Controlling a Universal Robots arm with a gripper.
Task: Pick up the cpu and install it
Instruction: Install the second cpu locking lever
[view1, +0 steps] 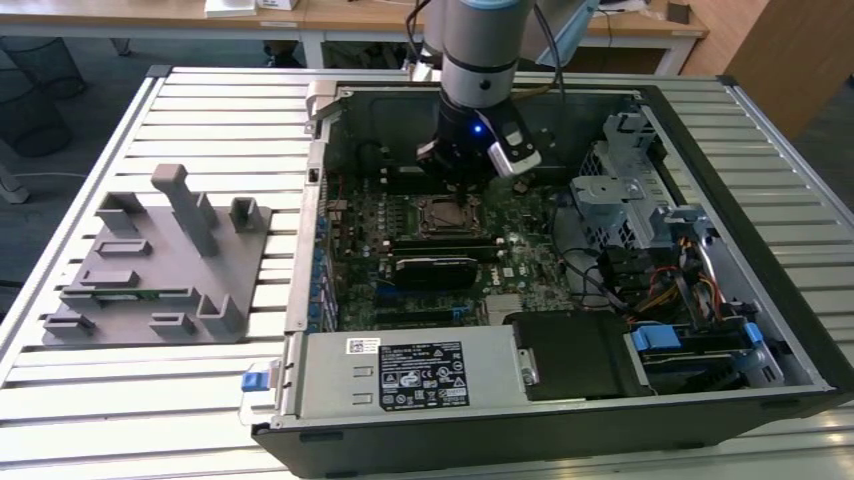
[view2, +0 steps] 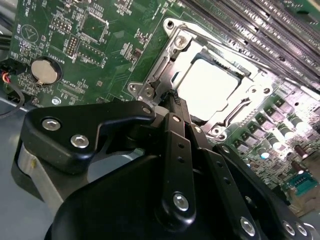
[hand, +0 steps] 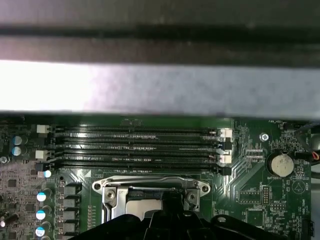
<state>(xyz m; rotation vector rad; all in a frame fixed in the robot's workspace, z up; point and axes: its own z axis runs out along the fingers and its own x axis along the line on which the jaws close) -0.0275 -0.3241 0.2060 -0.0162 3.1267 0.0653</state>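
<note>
Second wrist view: cpu (view2: 212, 85) lies in the socket (view2: 175, 45), just beyond the tool (view2: 175, 97), its fingers pressed together.

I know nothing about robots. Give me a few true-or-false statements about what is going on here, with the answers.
1. The robot arm reaches down into the computer case, above the socket. True.
2. The cpu lies on the grey fixture. False: it sits inside the socket's metal frame.
3. The grey fixture stands on the exterior view's right of the case. False: it stands on the left.
4. A round coin battery sits on the green motherboard. True.
</note>
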